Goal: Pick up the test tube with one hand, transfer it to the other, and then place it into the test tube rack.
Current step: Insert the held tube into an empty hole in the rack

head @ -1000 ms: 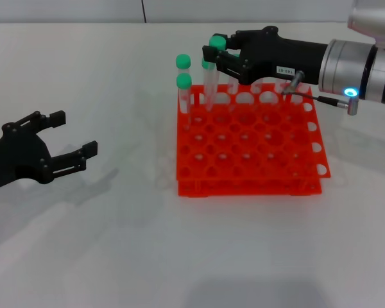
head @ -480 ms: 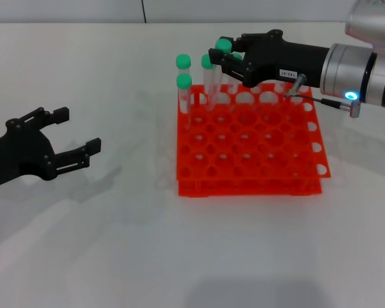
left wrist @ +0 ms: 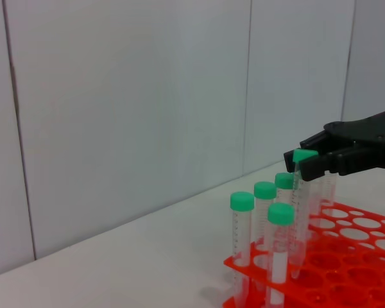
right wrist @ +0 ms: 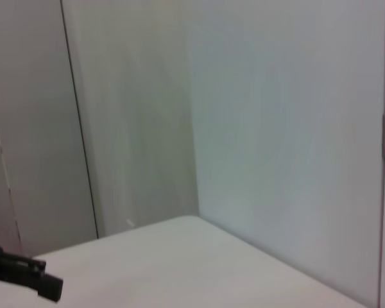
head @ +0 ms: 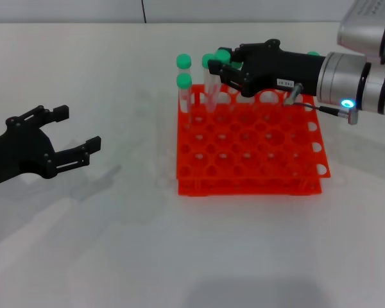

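The orange-red test tube rack (head: pixel 256 168) stands mid-table. My right gripper (head: pixel 224 62), black with a white label, is over the rack's back left part, shut on the green cap of a clear test tube (head: pixel 221 56). In the left wrist view the gripper (left wrist: pixel 311 162) holds the tube (left wrist: pixel 301 192) upright, its lower end down among the rack's (left wrist: pixel 353 256) holes. Three other green-capped tubes (head: pixel 183 86) stand in the back left corner. My left gripper (head: pixel 78 127) is open and empty, low over the table far to the left.
Another green cap (head: pixel 313 55) shows behind my right arm. Bare white table lies between my left gripper and the rack. A wall stands behind the table. The right wrist view shows a far-off black gripper part (right wrist: pixel 25 276).
My right gripper has moved down and slightly right with the tube, bringing it lower over the rack's back row. My left gripper has barely moved.
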{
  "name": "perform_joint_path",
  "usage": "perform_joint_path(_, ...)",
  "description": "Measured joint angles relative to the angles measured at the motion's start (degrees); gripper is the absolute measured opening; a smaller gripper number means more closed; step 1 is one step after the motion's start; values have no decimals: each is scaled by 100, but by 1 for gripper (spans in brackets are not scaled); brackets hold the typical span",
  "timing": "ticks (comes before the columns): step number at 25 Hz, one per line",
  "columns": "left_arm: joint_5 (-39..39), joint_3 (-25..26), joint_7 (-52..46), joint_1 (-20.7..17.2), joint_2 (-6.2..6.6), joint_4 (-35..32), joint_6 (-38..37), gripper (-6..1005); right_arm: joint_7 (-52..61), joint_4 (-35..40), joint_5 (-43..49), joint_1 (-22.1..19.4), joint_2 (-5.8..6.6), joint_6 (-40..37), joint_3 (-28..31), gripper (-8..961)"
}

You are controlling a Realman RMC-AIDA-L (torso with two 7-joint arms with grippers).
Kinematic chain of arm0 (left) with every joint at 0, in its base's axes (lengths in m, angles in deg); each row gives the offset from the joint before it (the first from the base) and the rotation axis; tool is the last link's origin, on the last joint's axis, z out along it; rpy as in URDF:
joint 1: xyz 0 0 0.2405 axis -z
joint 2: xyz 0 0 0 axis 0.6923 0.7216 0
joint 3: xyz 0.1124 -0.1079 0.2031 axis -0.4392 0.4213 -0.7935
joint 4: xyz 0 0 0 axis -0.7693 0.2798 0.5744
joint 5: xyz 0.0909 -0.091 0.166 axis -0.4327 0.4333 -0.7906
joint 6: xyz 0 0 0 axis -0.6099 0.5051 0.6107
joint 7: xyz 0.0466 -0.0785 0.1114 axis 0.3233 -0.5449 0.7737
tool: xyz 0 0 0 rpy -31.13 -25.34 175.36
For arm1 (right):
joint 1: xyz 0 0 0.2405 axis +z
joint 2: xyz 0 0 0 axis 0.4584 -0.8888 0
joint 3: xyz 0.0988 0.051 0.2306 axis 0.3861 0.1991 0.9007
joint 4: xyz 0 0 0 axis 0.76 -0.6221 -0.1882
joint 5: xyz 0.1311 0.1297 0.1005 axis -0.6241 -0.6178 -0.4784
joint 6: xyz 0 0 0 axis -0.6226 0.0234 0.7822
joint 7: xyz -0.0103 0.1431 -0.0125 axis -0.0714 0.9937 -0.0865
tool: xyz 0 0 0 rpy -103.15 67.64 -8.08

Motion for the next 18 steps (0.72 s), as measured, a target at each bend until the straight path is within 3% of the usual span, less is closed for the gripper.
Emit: perform_joint_path(18, -27, 4, 112, 119, 18, 225, 28, 875, -2, 6, 35, 89, 9, 352, -514, 263)
